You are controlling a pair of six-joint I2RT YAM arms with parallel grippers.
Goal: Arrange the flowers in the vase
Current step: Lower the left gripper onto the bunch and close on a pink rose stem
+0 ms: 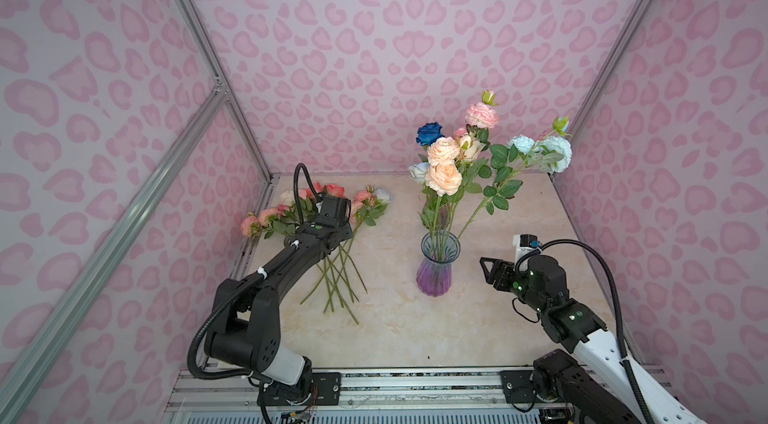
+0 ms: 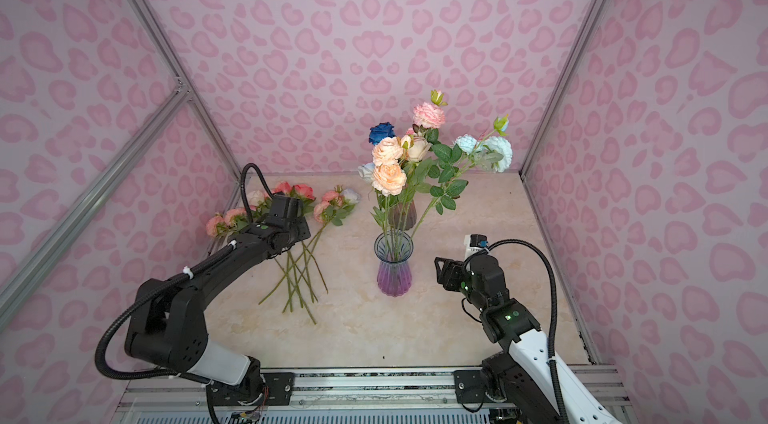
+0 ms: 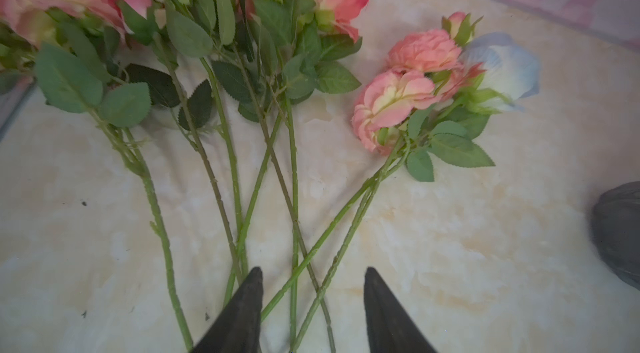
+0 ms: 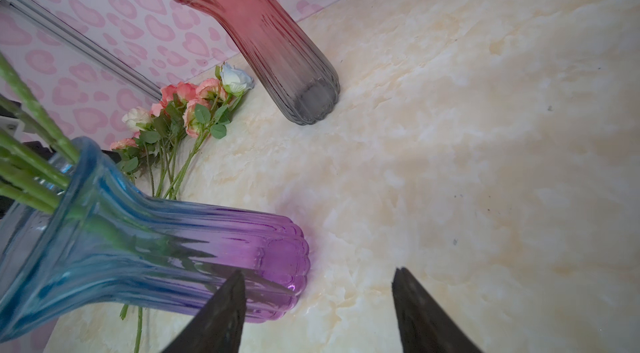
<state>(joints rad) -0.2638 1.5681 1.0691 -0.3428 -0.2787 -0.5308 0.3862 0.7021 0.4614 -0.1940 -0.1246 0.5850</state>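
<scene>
L gripper [image 3: 311, 270] sits over the loose flowers [image 1: 365, 199] near far-left corner of the table [image 1: 395, 330], fingers spread, crossed stems betw. them, none pinched. From above, L arm [image 1: 286, 264] hides the stems' mid part. They lie flat, blooms to far edge, cut ends fanning toward near edge. Standing flowers [image 1: 444, 176] are in blue-purple vase [image 1: 434, 276] mid-table, pale blue ones leaning right. A red-grey vase [image 4: 270, 39] is just behind it. R gripper [image 4: 319, 271] is spread and empty, near vase's base, right side.

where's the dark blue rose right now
In both top views the dark blue rose stands in the blue-and-purple vase, right of the table's middle; its bloom sits up and to the left of the upper peach bloom.
</scene>
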